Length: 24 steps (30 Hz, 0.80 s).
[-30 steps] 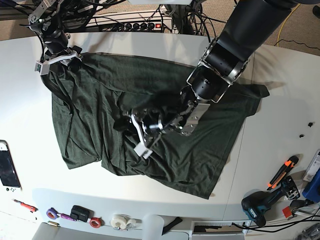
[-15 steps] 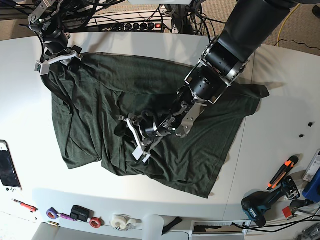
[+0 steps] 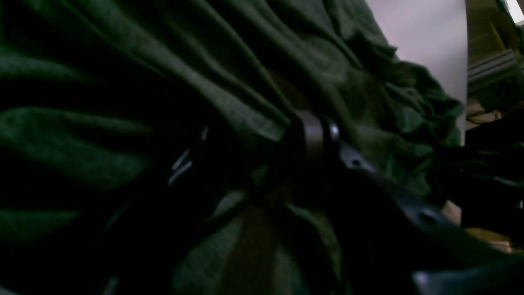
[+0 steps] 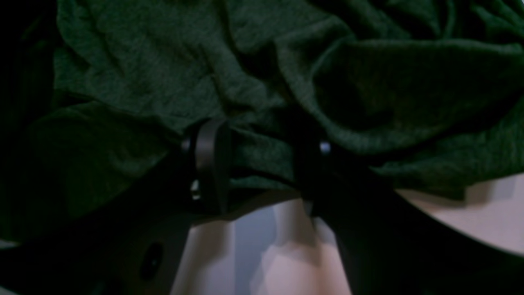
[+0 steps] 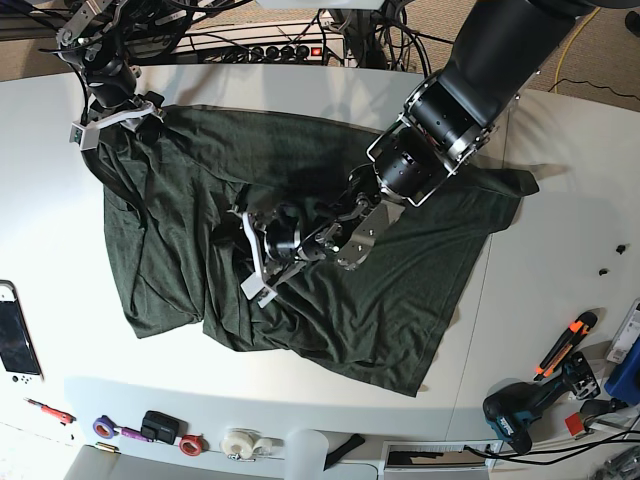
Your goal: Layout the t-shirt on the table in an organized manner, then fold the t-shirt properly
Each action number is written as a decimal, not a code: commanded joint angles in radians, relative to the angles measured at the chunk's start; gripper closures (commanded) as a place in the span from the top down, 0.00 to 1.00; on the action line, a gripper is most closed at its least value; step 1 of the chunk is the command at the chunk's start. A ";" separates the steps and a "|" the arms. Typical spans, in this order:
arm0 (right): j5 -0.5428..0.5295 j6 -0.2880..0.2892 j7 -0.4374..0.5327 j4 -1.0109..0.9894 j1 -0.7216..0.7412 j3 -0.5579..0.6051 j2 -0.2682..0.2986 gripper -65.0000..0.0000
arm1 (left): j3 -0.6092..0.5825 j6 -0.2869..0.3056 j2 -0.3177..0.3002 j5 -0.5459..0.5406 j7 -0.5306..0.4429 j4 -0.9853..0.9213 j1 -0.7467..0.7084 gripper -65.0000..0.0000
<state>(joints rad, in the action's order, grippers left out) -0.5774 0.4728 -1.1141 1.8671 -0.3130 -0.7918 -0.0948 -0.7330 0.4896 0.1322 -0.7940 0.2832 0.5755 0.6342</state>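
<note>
Base view: the dark green t-shirt (image 5: 330, 300) lies spread out but bumpy on the white table (image 5: 560, 180), with lots of folds near the middle and the far corner. The right gripper (image 5: 118, 118) sits at the far corner of the shirt, and cloth is bunched up right at it. The left gripper (image 5: 258, 262) is low over the middle of the shirt, at the end of a big black arm that reaches in from the far side, and the cloth is gathered up around it. Along the near edge of the table lie small things: rolls of tape (image 5: 243, 442), a blue drill (image 5: 520, 415), and a black phone at one side. Left wrist view: it is very dark here. The shirt (image 3: 254, 82) fills almost the whole picture, in long folds. One finger (image 3: 315, 131) pokes up with cloth pressed against it, and the folds run down between the two fingers, so the left gripper is pinching the shirt. A bit of table (image 3: 425, 41) shows in the far corner. Right wrist view: the shirt (image 4: 262, 73) hangs in wrinkles over both fingers (image 4: 208, 159). A thick fold sits squeezed between them, so this gripper is holding the shirt too. The white table (image 4: 262, 254) shows below the cloth.
</note>
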 commanded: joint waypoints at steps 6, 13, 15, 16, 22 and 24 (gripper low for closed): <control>-0.005 0.006 -0.004 0.010 -0.003 0.000 0.006 0.41 | 0.002 -0.108 0.025 -0.018 -0.023 0.062 0.034 0.27; -0.006 0.006 -0.004 0.010 -0.003 0.000 0.006 0.41 | 0.003 -0.062 0.025 -0.011 -0.095 0.066 0.040 0.00; -0.005 0.006 -0.004 0.010 -0.003 0.000 0.006 0.41 | 0.007 0.081 0.025 -0.011 -0.139 0.066 0.049 0.00; -0.005 0.006 -0.004 0.010 -0.003 0.000 0.006 0.41 | 0.017 0.202 0.025 -0.011 -0.167 0.066 0.054 0.00; 0.013 0.006 -0.003 0.010 -0.003 0.000 0.006 0.41 | 0.067 0.209 0.025 -0.037 -0.129 0.159 0.058 0.00; 0.014 0.006 -0.003 0.010 -0.003 0.000 0.006 0.41 | 0.071 0.209 0.025 -0.037 -0.106 0.196 0.058 0.00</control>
<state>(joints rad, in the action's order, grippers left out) -0.5667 0.4728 -1.1141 1.8668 -0.3134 -0.7910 -0.0948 -0.6708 0.6888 0.1322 -0.8101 0.2039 0.7544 0.6594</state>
